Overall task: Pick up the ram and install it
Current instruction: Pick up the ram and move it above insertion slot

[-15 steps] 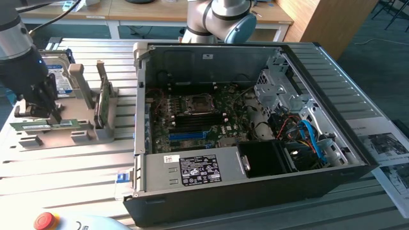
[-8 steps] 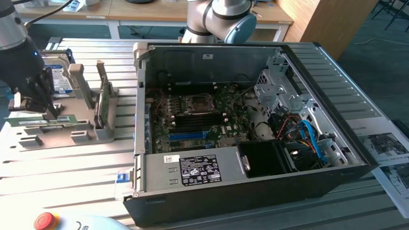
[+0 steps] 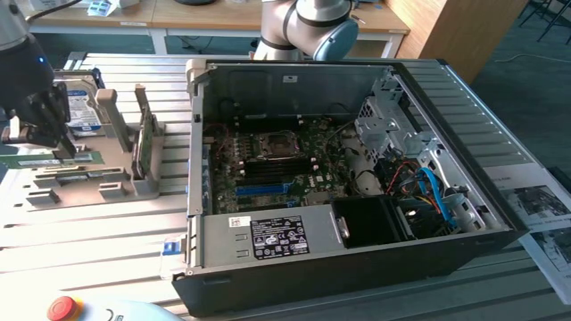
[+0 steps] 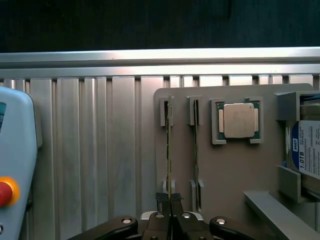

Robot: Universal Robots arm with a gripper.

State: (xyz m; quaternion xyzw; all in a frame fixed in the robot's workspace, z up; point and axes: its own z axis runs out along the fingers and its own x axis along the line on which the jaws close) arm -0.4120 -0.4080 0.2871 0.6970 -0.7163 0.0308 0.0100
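Note:
The ram point(image 4: 169, 145) is a thin green stick seen edge-on, held above the grey holder point(image 4: 235, 175). My gripper point(image 4: 171, 212) is shut on its near end, the two black fingers pressed together around the board. In the exterior view the gripper point(image 3: 64, 152) hangs at the far left over the holder point(image 3: 89, 190), and the ram point(image 3: 40, 162) runs sideways below it, showing a green face with a white label. A second similar stick point(image 4: 196, 150) stands in a slot of the holder, untouched.
On the holder also sit a silver CPU point(image 4: 239, 120) and a hard drive point(image 4: 306, 152). An open computer case point(image 3: 464, 221) fills the exterior view's middle, motherboard point(image 3: 277, 164) exposed. A pendant with a red stop button point(image 3: 63, 307) lies at the near edge.

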